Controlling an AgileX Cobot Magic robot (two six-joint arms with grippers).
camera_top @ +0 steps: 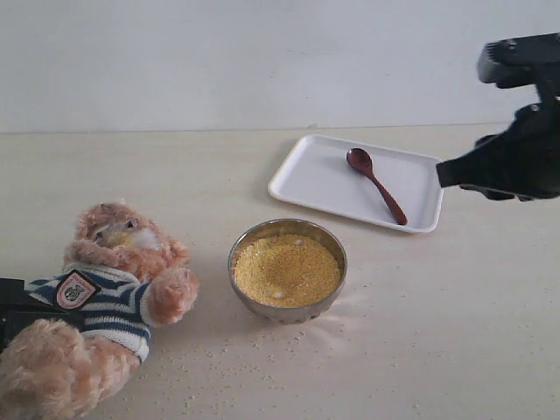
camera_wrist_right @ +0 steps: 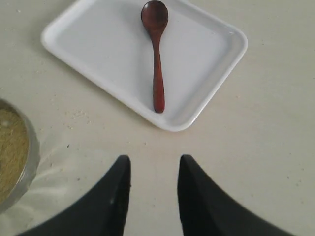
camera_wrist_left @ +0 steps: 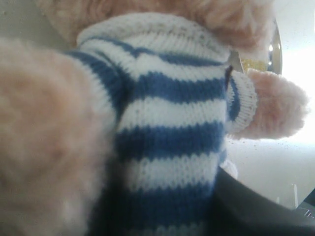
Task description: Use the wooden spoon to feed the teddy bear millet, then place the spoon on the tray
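One teddy bear [camera_top: 114, 306] tight in left gripper [camera_top: 22, 302]; one millet [camera_top: 286, 269] bowl [camera_top: 289, 313]; one spoon [camera_top: 376, 185] on one tray [camera_top: 315, 179]; right gripper [camera_wrist_right: 155, 162] unclenched.

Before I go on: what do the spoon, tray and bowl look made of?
The spoon looks like wood, dark reddish-brown with a glossy, lacquered sheen. The tray is smooth plain white, probably plastic or melamine; the look leaves that open. The bowl seems to be steel, going by its grey metallic wall and bright rim.
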